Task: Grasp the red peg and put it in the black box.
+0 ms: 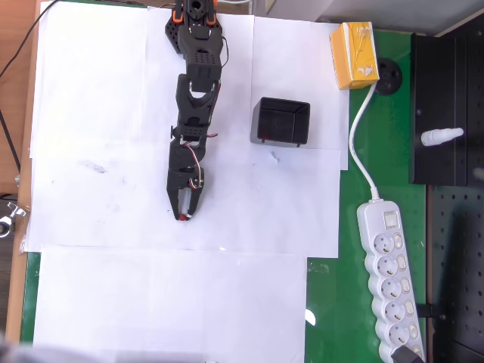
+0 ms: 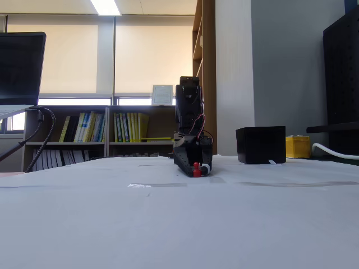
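Note:
The red peg (image 1: 181,218) is a tiny red dot at my gripper's tips in the overhead view. In the fixed view the red peg (image 2: 196,169) stands low on the white paper. My black gripper (image 1: 183,215) points down the picture, its fingers closed in on the peg from both sides. In the fixed view my gripper (image 2: 196,168) reaches down to the paper. The black box (image 1: 280,121) stands open-topped on the paper up and to the right of my gripper, well apart from it. It shows as the black box (image 2: 261,144) to the right in the fixed view.
A yellow carton (image 1: 354,54) sits beyond the box at the upper right. A white power strip (image 1: 389,280) and its cable lie on the green mat at the right, beside a black perforated panel (image 1: 454,257). White paper sheets (image 1: 151,287) cover the table.

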Action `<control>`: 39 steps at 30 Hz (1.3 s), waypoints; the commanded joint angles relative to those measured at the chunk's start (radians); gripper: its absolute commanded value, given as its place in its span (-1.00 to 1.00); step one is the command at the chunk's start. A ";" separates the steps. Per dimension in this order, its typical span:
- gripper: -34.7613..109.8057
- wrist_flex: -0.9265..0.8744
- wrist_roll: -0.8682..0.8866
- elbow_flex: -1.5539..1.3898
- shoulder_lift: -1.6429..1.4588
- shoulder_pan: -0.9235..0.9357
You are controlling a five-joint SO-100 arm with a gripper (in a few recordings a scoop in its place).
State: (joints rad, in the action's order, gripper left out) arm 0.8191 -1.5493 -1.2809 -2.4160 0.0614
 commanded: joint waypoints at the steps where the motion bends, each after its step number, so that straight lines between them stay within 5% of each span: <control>1: -0.52 -0.078 0.014 -0.087 0.087 0.017; 24: -0.52 -1.493 0.388 -0.853 0.437 -0.044; 39: -0.52 -1.953 0.545 -0.930 0.591 -0.167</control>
State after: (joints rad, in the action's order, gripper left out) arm -1.0538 -1.0247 -2.1062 -1.9574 -0.0721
